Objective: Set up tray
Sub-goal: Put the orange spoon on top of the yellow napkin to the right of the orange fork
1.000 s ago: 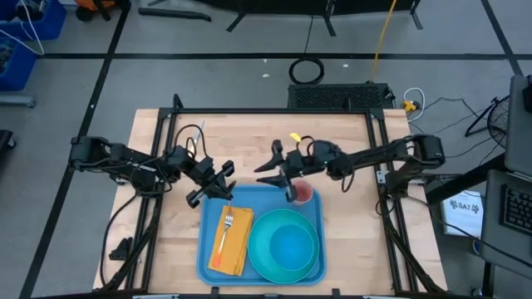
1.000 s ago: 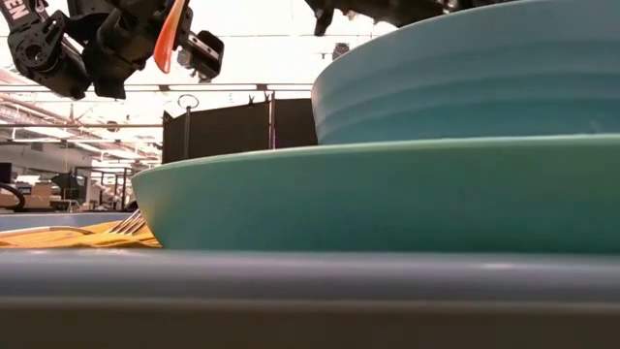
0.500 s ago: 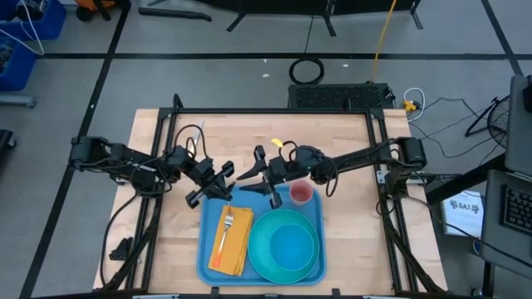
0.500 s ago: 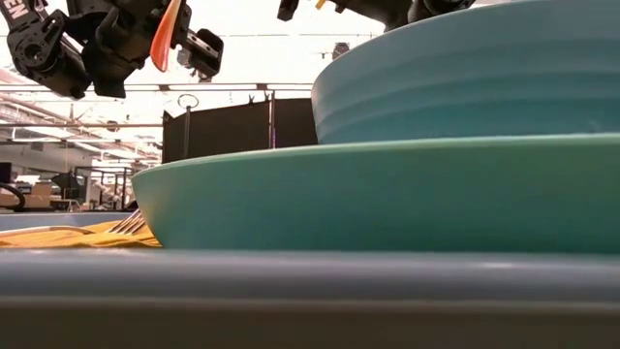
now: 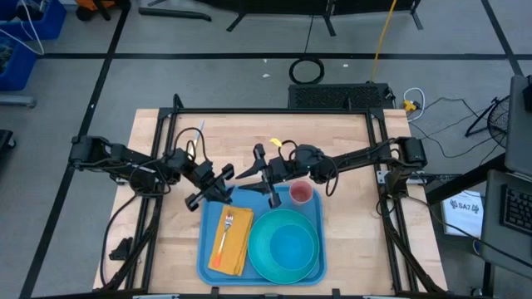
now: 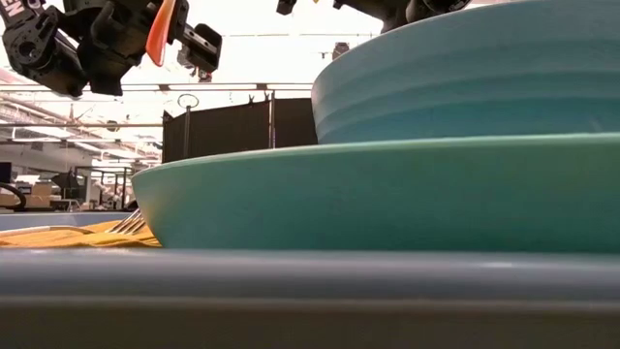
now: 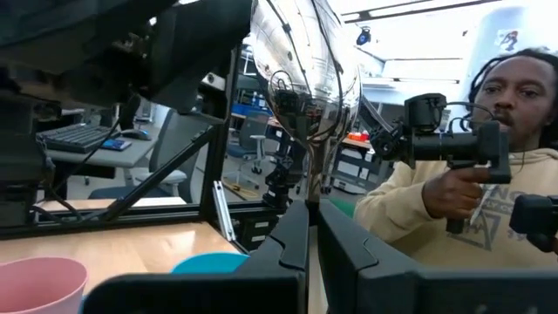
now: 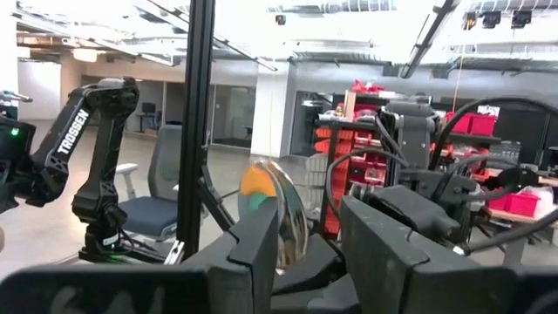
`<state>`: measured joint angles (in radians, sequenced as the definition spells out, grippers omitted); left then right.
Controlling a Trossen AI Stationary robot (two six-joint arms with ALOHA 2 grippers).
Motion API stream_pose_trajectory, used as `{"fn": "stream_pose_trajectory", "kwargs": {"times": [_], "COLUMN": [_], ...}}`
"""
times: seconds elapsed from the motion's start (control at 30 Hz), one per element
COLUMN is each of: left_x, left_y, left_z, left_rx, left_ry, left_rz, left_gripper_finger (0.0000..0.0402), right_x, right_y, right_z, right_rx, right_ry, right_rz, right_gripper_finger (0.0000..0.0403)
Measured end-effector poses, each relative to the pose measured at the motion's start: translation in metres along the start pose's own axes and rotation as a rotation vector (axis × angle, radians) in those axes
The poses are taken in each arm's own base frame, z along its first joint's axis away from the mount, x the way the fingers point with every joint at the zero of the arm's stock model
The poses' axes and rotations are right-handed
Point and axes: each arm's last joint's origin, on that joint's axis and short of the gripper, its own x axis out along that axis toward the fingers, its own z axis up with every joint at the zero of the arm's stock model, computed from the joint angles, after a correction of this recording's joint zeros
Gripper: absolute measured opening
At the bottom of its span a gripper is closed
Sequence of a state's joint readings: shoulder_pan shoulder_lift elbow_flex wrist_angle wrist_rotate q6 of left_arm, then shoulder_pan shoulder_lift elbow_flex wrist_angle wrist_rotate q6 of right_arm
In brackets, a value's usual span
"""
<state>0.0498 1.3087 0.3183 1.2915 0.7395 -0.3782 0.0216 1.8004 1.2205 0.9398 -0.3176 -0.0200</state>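
Note:
The light-blue tray [image 5: 205, 253] lies at the table's near edge. On it rest a teal plate [image 5: 259, 256] with a teal bowl [image 5: 291, 245], an orange napkin [image 5: 238, 249] with a fork [image 5: 226, 232], and a pink cup [image 5: 300, 193]. My left gripper [image 5: 223, 186] hovers over the tray's far left corner, shut on a shiny metal spoon [image 7: 305, 70]. My right gripper [image 5: 259, 183] is open above the tray's far edge, left of the cup, facing the left gripper. In the right wrist view the spoon's bowl [image 8: 272, 218] shows in the gap between its fingers [image 8: 253, 262], apart from them. My left gripper pinches the spoon's handle [image 7: 311, 187] between its two fingers. The fingers come roughly level from the table's left and lie across the upright handle. The spoon is lifted clear above the tray, and its bowl [image 7: 307, 52] stands up above the fingertips.
Bare wooden table [image 5: 241, 137] stretches beyond the tray's far edge, bounded by black frame posts [image 5: 176, 104]. In the low view the plate [image 6: 339, 204] and bowl [image 6: 465, 78] fill the near ground. A person [image 7: 488, 174] holding a controller stands at the table's near side.
My right gripper has moved from beside the pink cup toward the table's left, closing on the left gripper and the spoon, then stopped. The cup stays on the tray. My left gripper has kept the spoon aloft.

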Motion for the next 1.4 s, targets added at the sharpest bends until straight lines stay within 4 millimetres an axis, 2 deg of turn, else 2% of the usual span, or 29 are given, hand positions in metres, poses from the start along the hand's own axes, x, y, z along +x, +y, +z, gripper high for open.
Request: {"fn": "stream_pose_trajectory", "kwargs": {"times": [0.23,0.5,0.97,1.27,1.4], "left_x": [0.0,0.008,0.008,0.004,-0.001], "left_y": [0.0,0.005,0.005,0.013,0.019], "left_z": [0.0,0.009,0.007,0.001,0.002], "left_rx": [-0.001,-0.003,-0.026,-0.036,-0.032], "left_ry": [-0.003,0.002,0.026,0.072,0.078], "left_rz": [0.008,0.006,-0.015,0.067,0.102], "left_gripper_finger": [0.0008,0.0008,0.0,0.0,0.0], "right_x": [0.002,0.023,0.024,0.013,0.009], "right_y": [-0.001,-0.007,-0.003,-0.004,-0.003], "right_z": [0.003,-0.012,-0.013,0.004,0.012], "right_rx": [0.003,0.036,0.066,0.153,0.18], "right_ry": [-0.015,0.003,0.011,0.213,0.242], "right_rz": [-0.007,0.002,0.058,0.04,0.009], "right_gripper_finger": [0.0114,0.0114,0.0114,0.0114,0.0114]}}
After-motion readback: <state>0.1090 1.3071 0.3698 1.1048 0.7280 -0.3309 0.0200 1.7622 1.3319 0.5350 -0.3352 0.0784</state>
